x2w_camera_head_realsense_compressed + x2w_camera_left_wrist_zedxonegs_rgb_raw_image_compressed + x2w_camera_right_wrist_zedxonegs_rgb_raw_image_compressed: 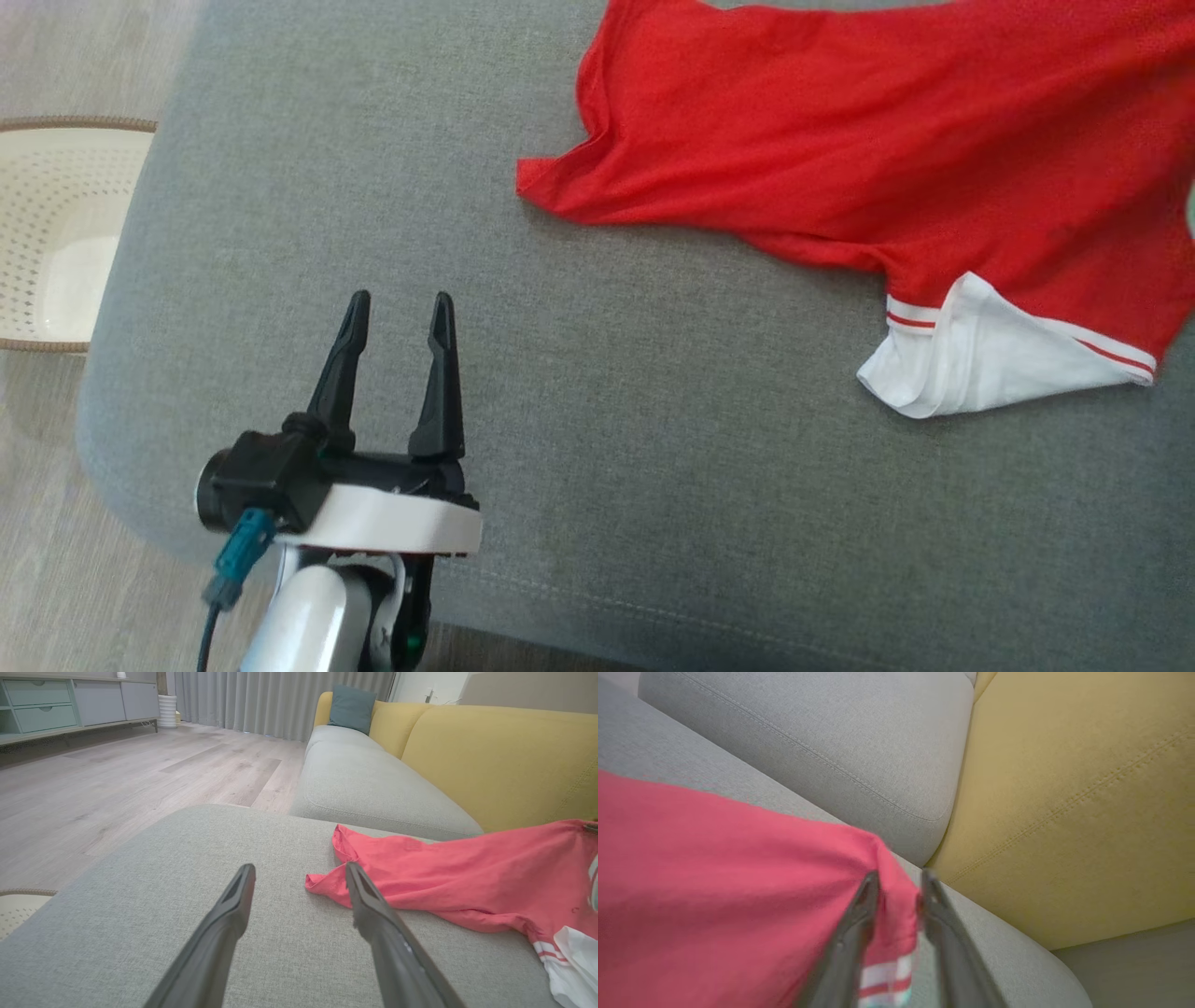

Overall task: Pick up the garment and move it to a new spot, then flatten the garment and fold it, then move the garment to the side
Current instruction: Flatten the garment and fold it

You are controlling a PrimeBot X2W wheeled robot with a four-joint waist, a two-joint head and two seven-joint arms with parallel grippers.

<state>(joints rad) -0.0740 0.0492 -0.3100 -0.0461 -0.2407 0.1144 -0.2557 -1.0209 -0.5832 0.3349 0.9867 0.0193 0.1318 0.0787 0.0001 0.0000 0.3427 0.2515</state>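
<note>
Right gripper (900, 875) pinches the red garment (840, 140), rest draped on grey cushion (607, 420), left gripper (400, 313) spread nearby; lift high so trailing fabric clears before shifting.

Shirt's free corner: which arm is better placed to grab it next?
Left: the left gripper is open, close to that corner; the right gripper is shut on the far edge of the shirt.

Garment (887, 140) red; sleeve (990, 369) white with red stripe trim. Seat cushion (560, 420) grey weave. Sofa back (504, 760) mustard yellow, pillow (351, 708) teal. Basket (47, 205) cream, dotted, brown rim. Floor (117, 788) pale wood grain.
</note>
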